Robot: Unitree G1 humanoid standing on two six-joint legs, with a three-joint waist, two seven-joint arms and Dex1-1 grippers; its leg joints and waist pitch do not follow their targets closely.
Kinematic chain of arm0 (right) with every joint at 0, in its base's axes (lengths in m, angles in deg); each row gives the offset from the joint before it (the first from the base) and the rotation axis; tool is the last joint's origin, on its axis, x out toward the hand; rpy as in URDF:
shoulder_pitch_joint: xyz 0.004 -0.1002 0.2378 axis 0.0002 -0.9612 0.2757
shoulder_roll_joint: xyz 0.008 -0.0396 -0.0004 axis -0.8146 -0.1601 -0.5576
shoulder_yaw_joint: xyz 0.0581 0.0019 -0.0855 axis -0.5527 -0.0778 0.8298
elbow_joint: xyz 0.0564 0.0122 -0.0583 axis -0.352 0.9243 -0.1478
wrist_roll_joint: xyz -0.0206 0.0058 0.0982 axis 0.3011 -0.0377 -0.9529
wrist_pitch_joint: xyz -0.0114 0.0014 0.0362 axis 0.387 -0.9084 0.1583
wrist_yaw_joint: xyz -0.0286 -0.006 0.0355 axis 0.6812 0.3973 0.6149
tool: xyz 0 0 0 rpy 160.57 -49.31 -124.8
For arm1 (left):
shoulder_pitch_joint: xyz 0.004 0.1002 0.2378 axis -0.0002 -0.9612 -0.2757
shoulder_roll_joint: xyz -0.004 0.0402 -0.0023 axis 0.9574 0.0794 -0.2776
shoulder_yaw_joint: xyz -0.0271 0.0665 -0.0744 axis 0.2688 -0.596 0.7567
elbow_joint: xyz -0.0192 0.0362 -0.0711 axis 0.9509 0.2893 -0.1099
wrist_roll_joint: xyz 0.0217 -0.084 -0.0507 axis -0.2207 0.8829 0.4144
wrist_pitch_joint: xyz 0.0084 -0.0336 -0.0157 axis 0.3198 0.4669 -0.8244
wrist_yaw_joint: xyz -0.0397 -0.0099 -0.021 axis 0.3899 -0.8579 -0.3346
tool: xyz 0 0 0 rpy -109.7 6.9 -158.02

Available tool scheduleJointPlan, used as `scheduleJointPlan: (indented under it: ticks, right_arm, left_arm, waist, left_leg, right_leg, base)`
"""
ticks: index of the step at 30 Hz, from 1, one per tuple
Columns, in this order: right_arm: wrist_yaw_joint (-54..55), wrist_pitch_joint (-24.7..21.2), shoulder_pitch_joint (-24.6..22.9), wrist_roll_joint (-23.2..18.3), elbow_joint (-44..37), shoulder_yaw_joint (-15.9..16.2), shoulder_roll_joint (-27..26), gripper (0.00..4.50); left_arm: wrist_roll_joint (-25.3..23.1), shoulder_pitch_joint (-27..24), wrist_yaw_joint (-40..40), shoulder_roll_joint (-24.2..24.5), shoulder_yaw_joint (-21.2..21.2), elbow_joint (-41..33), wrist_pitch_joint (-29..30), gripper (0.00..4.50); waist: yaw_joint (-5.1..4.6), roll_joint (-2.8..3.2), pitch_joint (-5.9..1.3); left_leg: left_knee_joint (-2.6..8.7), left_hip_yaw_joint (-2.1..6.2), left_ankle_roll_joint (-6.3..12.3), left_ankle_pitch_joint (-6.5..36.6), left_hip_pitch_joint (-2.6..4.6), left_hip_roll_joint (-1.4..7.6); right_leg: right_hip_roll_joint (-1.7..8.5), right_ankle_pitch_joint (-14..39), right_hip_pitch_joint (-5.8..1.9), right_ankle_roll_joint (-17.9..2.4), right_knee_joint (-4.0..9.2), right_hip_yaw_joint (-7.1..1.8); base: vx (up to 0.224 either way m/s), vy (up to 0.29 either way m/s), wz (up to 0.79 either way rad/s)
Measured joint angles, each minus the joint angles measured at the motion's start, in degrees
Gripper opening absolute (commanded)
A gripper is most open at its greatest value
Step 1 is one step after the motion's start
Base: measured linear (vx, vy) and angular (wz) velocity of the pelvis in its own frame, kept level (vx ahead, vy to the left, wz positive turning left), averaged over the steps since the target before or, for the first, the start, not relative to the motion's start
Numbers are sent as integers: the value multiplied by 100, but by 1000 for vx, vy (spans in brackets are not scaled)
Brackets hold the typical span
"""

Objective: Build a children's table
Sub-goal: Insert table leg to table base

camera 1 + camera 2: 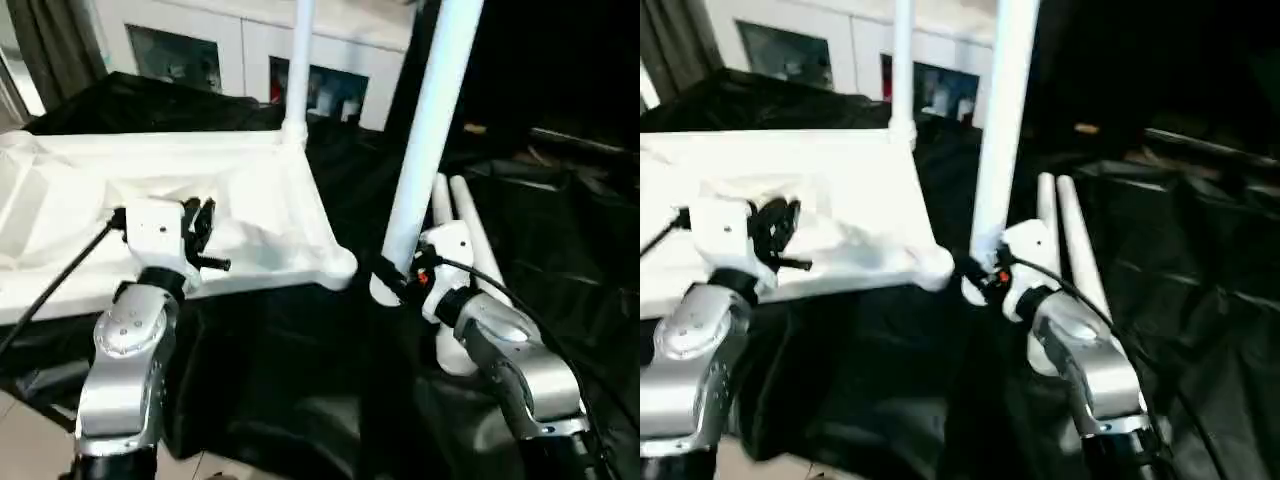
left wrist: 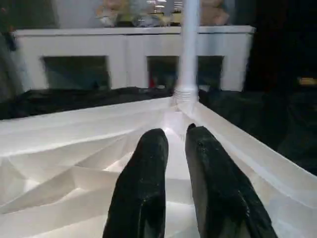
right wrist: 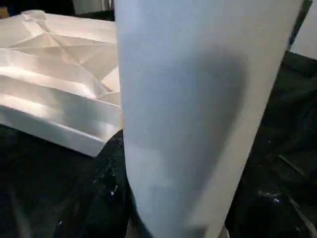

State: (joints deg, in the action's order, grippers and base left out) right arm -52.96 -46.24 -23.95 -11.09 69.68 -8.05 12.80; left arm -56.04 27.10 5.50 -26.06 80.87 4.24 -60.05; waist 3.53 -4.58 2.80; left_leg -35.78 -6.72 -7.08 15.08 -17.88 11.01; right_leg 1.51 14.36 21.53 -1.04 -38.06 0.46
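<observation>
With my right gripper (image 1: 392,278) clamped on the upright leg (image 1: 428,140) just beside the upturned table's (image 1: 260,200) near corner socket (image 1: 340,266), left gripper (image 1: 198,228) nearly closed and empty above the ribs, I'd seat it squarely

Head views downward; wrist views close.

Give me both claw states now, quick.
Left claw: nearly closed, empty, over the table top.
Right claw: closed on an upright leg.
</observation>
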Motion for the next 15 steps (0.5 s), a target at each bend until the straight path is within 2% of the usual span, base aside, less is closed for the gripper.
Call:
scheduleJointPlan:
  ticks: [1, 2, 4, 6, 7, 11, 14, 15]
  right_arm:
    - [-1, 10, 21, -2, 29, -5, 7, 193]
    - [-5, 12, 54, -5, 64, -5, 6, 193]
    - [-22, 55, 141, -32, 134, -17, 43, 193]
    - [-62, 97, 213, -49, 162, -86, 122, 193]
    - [-88, 118, 264, -48, 204, -152, 185, 193]
    - [-148, 133, 414, -47, 333, -360, 404, 193]
    - [-248, 185, 424, -49, 375, -425, 492, 193]
    - [-275, 203, 431, -49, 378, -427, 527, 193]
  left_arm:
    - [86, 133, -274, 104, -62, 169, -8, 88]
    - [181, 219, -496, 168, -105, 268, -27, 106]
    - [586, 449, -1251, 342, -195, 452, -27, 124]
    - [809, 743, -1979, 587, -408, 676, -53, 127]
    - [843, 956, -2368, 747, -562, 869, -89, 151]
    - [555, 1700, -3286, 1091, -1200, 1809, -88, 173]
    - [223, 2048, -3758, 1176, -1684, 2497, -206, 173]
    - [99, 2189, -3887, 1216, -1825, 2787, -272, 155]
  waist:
    - [14, 3, 5]
    - [31, 7, 9]
    - [81, 10, 19]
    - [141, 9, 29]
    - [162, 11, 33]
    - [166, 23, 41]
    - [155, 19, 46]
    - [150, 20, 47]
  left_leg:
    - [16, -4, 1, -34, -2, 2]
    - [21, -4, 3, -53, -8, 4]
    - [26, -5, 2, -94, -19, 8]
    - [31, -6, -8, -121, -29, 8]
    - [32, -7, -11, -125, -30, 8]
    - [55, -18, 0, -191, -34, 6]
    - [75, -24, 1, -205, -50, 5]
    - [89, -25, -1, -209, -53, 5]
  right_leg:
    - [3, -26, 1, -1, 7, 5]
    - [6, -36, 4, 13, 8, 11]
    - [8, -69, 23, 14, 8, 19]
    - [8, -95, 34, 17, 9, 20]
    - [9, -104, 34, 17, 9, 19]
    - [20, -130, 39, 17, 12, 20]
    - [22, -149, 45, -11, 21, 25]
    - [22, -151, 53, -15, 26, 25]
  base:
    - [-100, -26, 8]
    - [-100, -26, 8]
    - [-77, -17, 4]
    - [-62, -12, 0]
    - [0, 0, 0]
    - [0, 0, 0]
    - [0, 0, 0]
    - [0, 0, 0]
